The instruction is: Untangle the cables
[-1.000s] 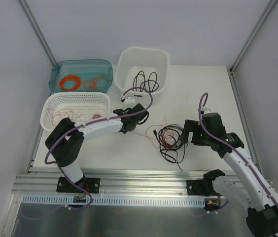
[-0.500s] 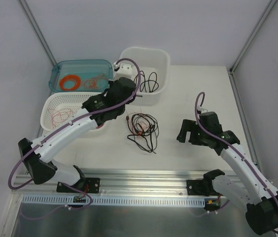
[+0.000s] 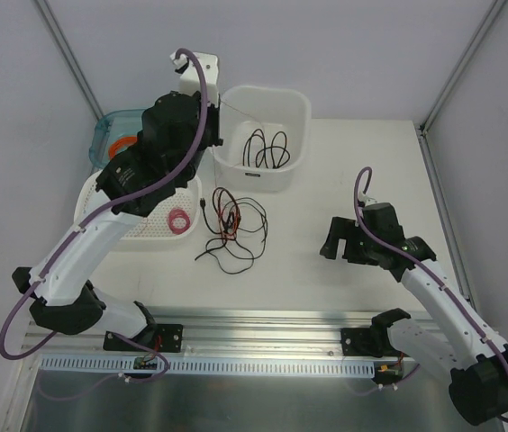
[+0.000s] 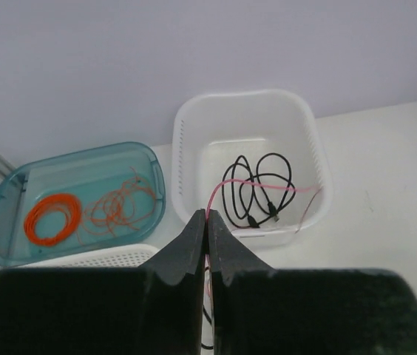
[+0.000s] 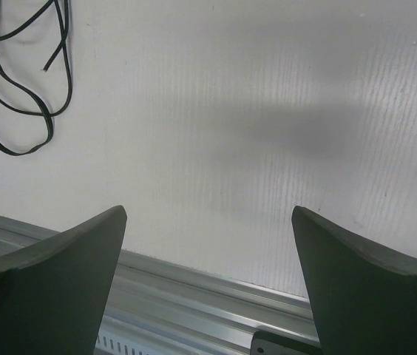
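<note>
Overhead, the left pincer [image 4: 207,217] is pressed together on a single pink-red strand [image 4: 268,188] of the cables [image 3: 231,229]. The main tangle of black and red loops lies on the table [image 3: 362,171], below and slightly behind its fingertips. Ahead of this pincer, the strand's free run arcs across the white tub [image 4: 182,126], passing over the black cable [image 4: 251,219] coiled inside; whether it touches that cable cannot be told. To the pincer's left sits the teal tray [image 4: 5,248], holding an orange ring [image 4: 52,218]. The right pincer [image 5: 208,211] hangs spread wide and empty over bare table, with the tangle well off to its left. Probable hazards: with nothing pinning the tangle, a pull may lift the whole bundle and tighten its knots. The thin strand may also slide out between the fingers, or its free run may snag the tub's rim or hook the stored cable.
</note>
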